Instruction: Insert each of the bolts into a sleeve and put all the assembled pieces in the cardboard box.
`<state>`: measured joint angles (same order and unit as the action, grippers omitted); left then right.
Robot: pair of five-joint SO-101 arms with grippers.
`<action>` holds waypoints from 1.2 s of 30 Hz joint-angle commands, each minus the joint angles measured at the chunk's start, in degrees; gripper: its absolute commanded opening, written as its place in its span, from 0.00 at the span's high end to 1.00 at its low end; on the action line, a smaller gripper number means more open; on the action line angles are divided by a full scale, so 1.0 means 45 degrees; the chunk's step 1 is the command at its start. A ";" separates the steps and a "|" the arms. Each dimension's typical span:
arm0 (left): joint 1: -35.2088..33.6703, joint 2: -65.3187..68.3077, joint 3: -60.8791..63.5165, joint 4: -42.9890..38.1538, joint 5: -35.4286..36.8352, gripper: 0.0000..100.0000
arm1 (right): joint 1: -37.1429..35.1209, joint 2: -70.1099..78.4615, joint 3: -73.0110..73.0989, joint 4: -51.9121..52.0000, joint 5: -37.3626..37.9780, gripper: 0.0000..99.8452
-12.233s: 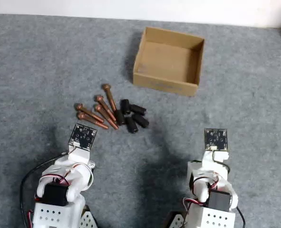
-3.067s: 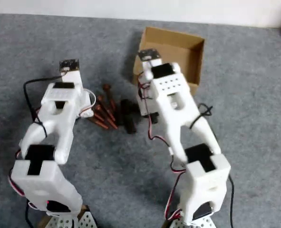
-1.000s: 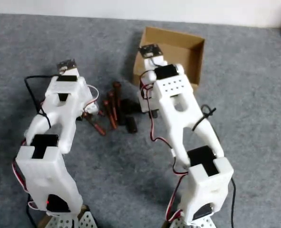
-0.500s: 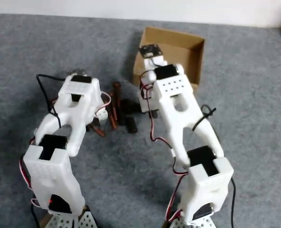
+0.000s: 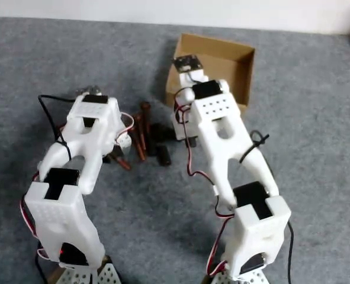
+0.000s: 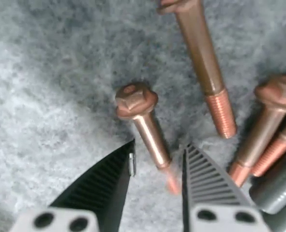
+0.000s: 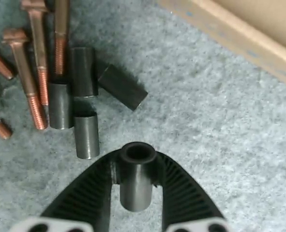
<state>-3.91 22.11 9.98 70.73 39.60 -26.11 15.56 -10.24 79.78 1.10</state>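
Cardboard box (image 5: 222, 74): 12 o'clock end of grey desk (image 5: 317, 148), open side up. Left arm (image 5: 80, 154): extended along the 9 o'clock side of the parts pile. Right arm (image 5: 222, 142): extended up the middle, wrist at 7 o'clock corner of box. Right tool (image 7: 137, 166): clenched on one black sleeve (image 7: 135, 191), bore facing the wrist camera. Left tool (image 6: 159, 147): released, jaws straddling the threaded end of one copper bolt (image 6: 145, 125) lying flat on the desk. Remaining bolts (image 5: 140, 133): flat, at 7 o'clock of box. Loose sleeves (image 5: 161, 145): four, at 3 o'clock of the bolts, bunched just beside them.
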 commanded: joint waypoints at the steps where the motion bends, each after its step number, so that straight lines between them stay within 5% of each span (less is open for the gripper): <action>1: -0.0420 0.0029 0.0010 -0.1055 0.0137 0.84 | 0.0205 -0.0694 -0.0029 -0.0303 0.0215 0.99; 19: -0.0908 -0.0049 0.1338 -0.3810 0.0137 0.84 | 0.0205 -0.0694 -0.0029 -0.0303 0.0215 0.99; 24: -0.0596 -0.0127 0.1221 -0.3263 0.0059 1.00 | 0.0205 -0.0694 -0.0029 -0.0303 0.0215 0.99; 29: 0.0479 -0.0166 0.0342 -0.1465 -0.0020 0.99 | 0.0205 -0.0694 -0.0029 -0.0303 0.0215 0.99; 36: 0.0694 -0.0654 -0.0244 -0.1153 -0.1524 1.00 | 0.0166 -0.0811 -0.0029 -0.0205 0.0215 0.99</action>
<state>-1.98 21.58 10.95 63.16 33.80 -26.11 15.56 -10.24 79.78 1.10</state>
